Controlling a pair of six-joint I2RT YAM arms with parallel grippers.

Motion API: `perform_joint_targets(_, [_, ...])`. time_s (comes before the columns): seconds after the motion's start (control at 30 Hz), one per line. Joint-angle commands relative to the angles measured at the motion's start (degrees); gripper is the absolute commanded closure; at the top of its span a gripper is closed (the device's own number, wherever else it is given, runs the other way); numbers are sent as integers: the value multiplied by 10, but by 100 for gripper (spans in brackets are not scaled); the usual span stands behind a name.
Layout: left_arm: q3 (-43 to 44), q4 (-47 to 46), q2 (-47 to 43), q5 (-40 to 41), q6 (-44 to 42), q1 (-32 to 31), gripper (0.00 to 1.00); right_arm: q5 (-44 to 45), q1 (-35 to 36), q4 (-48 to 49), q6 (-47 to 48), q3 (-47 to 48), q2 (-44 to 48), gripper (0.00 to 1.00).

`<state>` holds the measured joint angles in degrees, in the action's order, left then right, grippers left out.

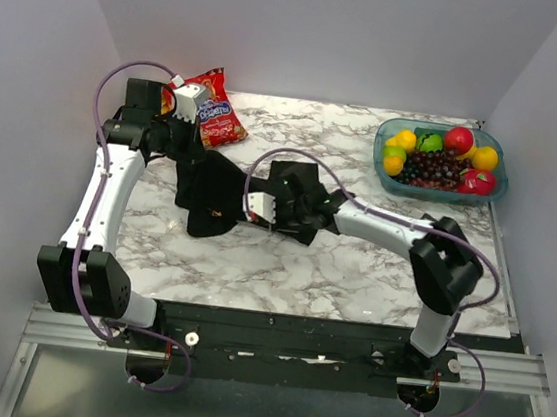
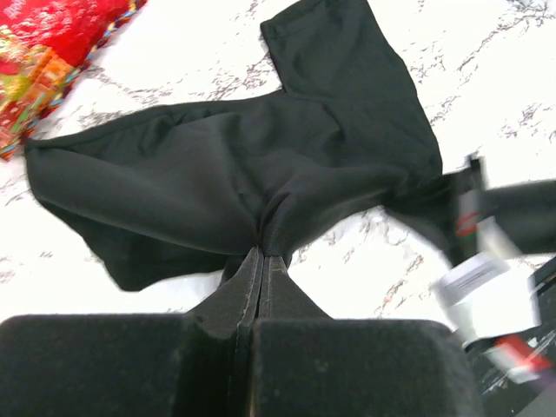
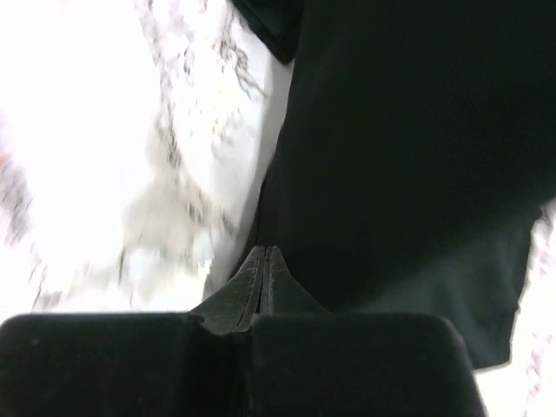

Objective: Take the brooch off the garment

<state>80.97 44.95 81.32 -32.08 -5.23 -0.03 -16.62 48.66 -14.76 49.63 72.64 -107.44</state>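
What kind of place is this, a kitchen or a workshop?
Likely a robot test booth: plain grey walls box in a marble-patterned tabletop, two white-and-black arms are bolted to a metal rail, and a clear blue bowl of fruit sits as a prop.

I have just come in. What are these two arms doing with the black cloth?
Both arms are holding a black T-shirt on the marble table. The left arm has its jaws shut on a bunched fold. The right arm has its jaws shut at the shirt's edge, so the cloth is drawn between them. What looks like a small gold brooch shows on the cloth in the top view.
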Motion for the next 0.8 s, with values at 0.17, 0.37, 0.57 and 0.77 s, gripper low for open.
perform_joint_targets(0.17, [44,109,-158,-55,-120,12,100,-167,-67,-219,59,30,236,99])
perform_joint_targets(0.37, [-9,71,-201,-50,-63,12,100,-159,-65,-98,0,-51,214,44])
perform_joint_targets(0.57, [-22,47,-151,35,4,12,100,-180,-24,-75,-10,-23,93,40])
perform_joint_targets(0.77, [-18,12,-121,70,50,12,100,-206,31,-68,-40,20,18,34])
